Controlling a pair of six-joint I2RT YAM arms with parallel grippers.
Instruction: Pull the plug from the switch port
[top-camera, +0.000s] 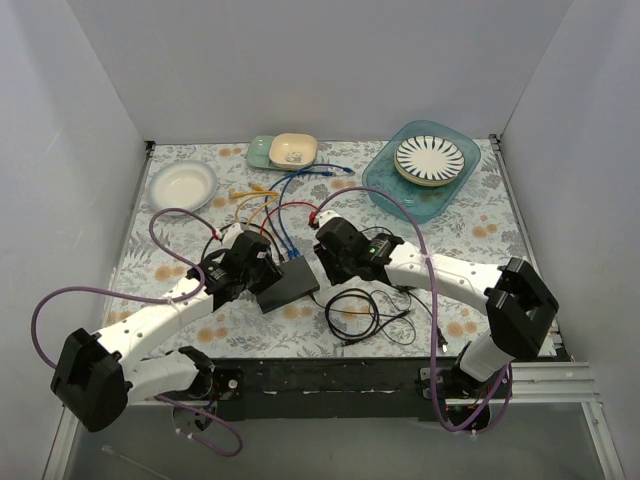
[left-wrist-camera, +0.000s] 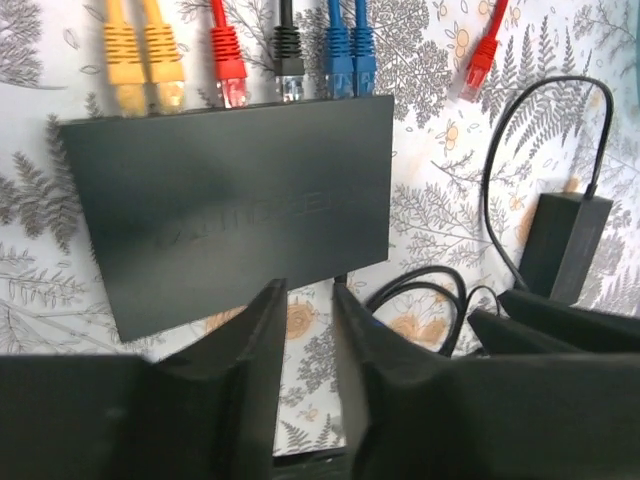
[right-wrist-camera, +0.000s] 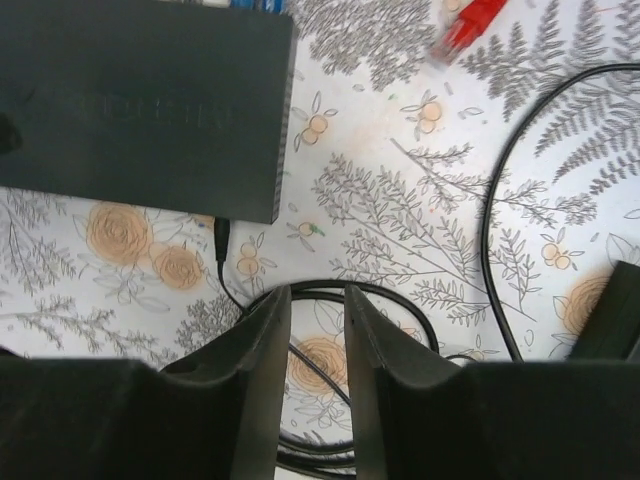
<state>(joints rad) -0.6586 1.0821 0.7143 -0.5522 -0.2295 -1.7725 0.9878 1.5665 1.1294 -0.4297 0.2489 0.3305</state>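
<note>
The flat black switch (top-camera: 288, 284) lies between my two grippers. In the left wrist view its far edge holds a row of plugs in the switch ports: two yellow (left-wrist-camera: 145, 65), one red (left-wrist-camera: 228, 62), one black (left-wrist-camera: 289, 65) and two blue (left-wrist-camera: 349, 55). Another red plug (left-wrist-camera: 480, 62) lies loose on the cloth to the right, free of the switch (left-wrist-camera: 230, 210). My left gripper (left-wrist-camera: 308, 300) hovers at the near edge, open and empty. The right gripper (right-wrist-camera: 317, 305) is open over the black power cable (right-wrist-camera: 330, 292), off the switch's (right-wrist-camera: 140, 100) right corner.
A black power adapter (left-wrist-camera: 562, 245) and coiled black cable (top-camera: 360, 312) lie right of the switch. At the back stand a white plate (top-camera: 182, 184), stacked bowls (top-camera: 284, 151) and a teal tray (top-camera: 385, 185) with striped plates (top-camera: 430, 160). White walls enclose the table.
</note>
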